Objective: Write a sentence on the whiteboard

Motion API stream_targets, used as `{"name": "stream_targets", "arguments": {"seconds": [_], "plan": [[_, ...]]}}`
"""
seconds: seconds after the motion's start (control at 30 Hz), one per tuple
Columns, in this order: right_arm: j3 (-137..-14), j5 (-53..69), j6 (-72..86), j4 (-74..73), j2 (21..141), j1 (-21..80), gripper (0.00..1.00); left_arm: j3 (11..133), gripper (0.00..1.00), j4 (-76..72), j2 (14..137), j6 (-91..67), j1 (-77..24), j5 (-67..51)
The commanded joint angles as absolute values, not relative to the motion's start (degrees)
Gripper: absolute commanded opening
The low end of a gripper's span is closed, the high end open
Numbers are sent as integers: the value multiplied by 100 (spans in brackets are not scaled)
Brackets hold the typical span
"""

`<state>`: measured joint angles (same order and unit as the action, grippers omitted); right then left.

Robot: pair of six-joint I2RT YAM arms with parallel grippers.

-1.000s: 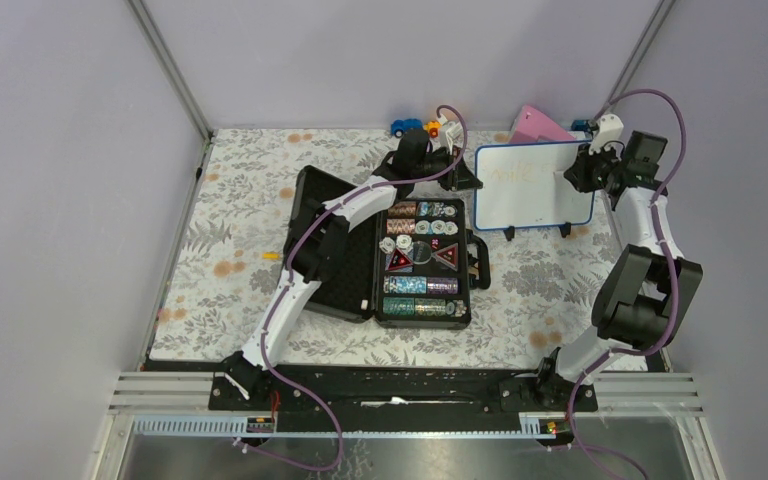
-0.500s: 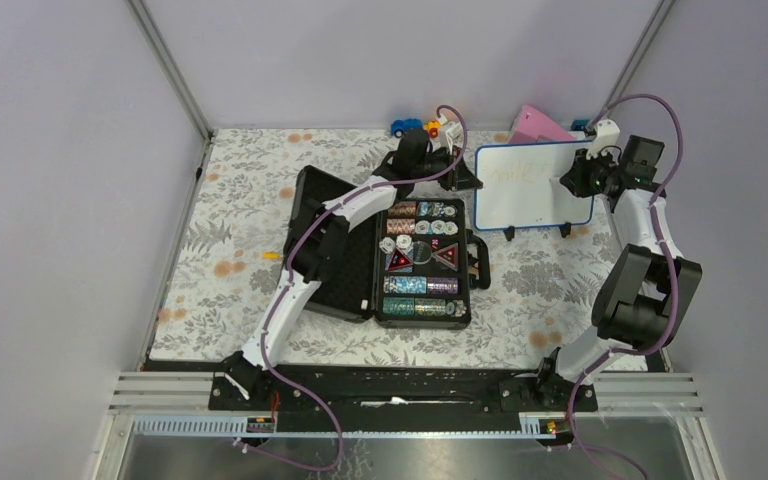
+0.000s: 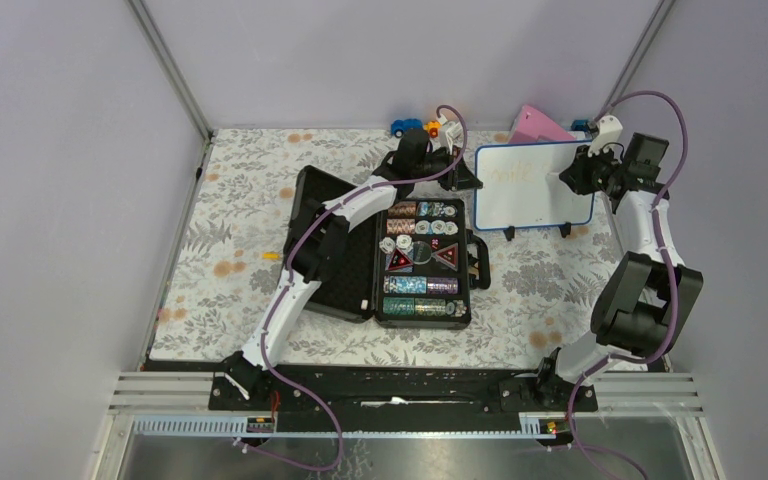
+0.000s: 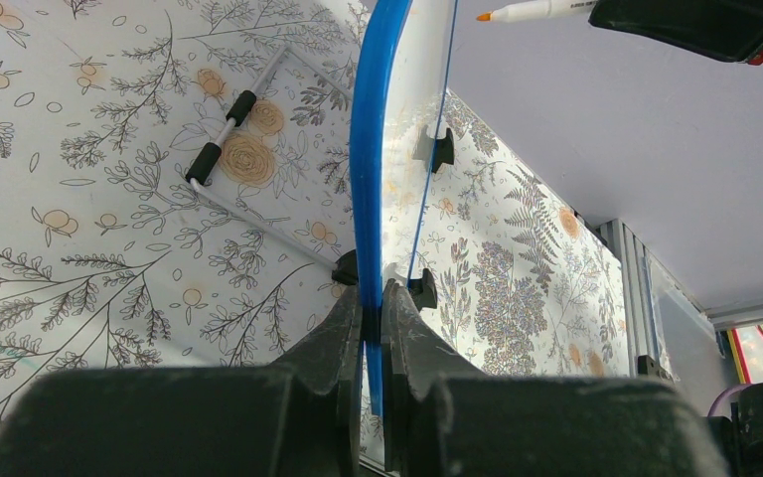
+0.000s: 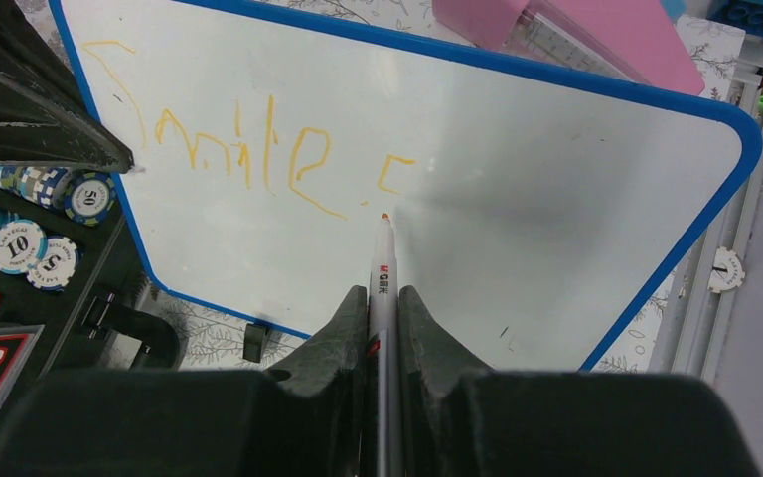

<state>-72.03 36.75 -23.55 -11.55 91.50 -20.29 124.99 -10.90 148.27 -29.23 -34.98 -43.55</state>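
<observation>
You're in a robotics lab cell: plain lilac walls (image 3: pixel 60 200) close off three sides, aluminium posts (image 3: pixel 170 68) stand in the back corners, a floral cloth (image 3: pixel 230 230) covers the work surface, and slotted metal rails (image 3: pixel 160 392) carry the arms' black base plate (image 3: pixel 400 383) at the near edge

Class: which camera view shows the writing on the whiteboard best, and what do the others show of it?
The right wrist view: the sentence faces the camera, its orange letters legible on the whiteboard. The top external view shows only faint pale marks; the left wrist view sees the board edge-on, no writing.
</observation>
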Motion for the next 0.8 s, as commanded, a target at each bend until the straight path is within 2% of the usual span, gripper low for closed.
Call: {"name": "stream_targets", "arguments": {"seconds": [0.0,0.77], "plan": [[-7374,3790,-2335,-1160,8986,-2013,0,12507,0,-1124,14833,-2768,-3517,-4175],[-7637,3560,-2158,-845,9431,-1855,0,12527,0,-1146,14875,-2803,-3524,-4195]]}}
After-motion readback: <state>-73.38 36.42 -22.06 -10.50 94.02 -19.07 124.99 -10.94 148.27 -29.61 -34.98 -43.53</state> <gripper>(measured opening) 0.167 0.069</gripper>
